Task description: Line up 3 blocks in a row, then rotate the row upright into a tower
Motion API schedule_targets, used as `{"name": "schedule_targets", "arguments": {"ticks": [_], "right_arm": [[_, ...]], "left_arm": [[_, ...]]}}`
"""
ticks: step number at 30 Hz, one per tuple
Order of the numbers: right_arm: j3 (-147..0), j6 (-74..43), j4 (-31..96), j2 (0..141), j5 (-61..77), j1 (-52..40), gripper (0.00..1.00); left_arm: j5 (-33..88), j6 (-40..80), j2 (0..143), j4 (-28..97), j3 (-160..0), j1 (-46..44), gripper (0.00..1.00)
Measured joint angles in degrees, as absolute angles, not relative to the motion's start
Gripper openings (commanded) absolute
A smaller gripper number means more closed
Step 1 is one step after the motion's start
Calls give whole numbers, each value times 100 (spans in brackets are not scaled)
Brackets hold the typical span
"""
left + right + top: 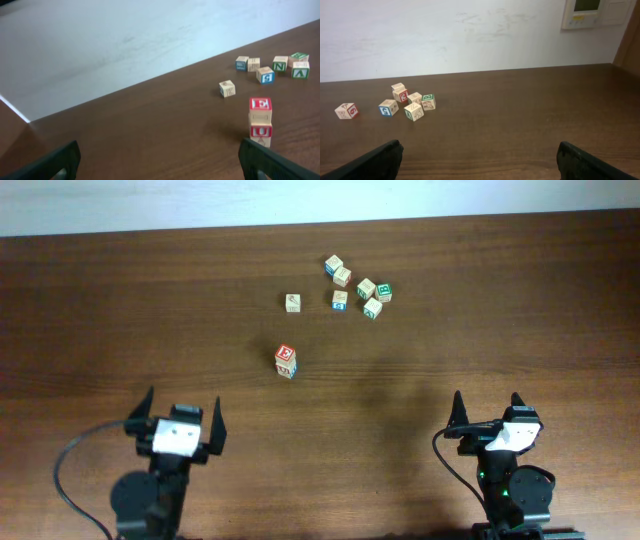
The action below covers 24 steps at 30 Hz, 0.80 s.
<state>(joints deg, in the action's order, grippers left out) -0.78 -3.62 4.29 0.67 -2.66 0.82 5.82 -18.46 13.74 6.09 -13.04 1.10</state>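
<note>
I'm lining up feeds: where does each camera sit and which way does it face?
Overhead: above the table, looking down at a slant toward the wall; open left gripper and right gripper at the bottom edge.
Left wrist: low over the table, facing the wall; own fingers in the lower corners.
Right wrist: same pose, wall ahead; own fingers in the corners.
Shared: all see the block cluster; overhead and left wrist also see the red-faced stack.

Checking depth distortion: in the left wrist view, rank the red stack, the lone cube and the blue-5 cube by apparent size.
1. The red stack, nearest and tallest.
2. The lone cube and the blue-5 cube look about alike, so no ranking; the blue-5 cube sits farther back.
</note>
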Motion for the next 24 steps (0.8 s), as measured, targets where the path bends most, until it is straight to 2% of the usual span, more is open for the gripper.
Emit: {"name": "schedule_targets", "arguments": {"ticks": [9, 24], "right_arm": [[-78, -364, 429, 69, -266, 82, 98], [-78, -364, 429, 69, -268, 82, 98]], "left_arm": [[530, -1848, 150, 502, -368, 110, 99], [102, -1848, 91, 491, -110, 110, 99]]}}
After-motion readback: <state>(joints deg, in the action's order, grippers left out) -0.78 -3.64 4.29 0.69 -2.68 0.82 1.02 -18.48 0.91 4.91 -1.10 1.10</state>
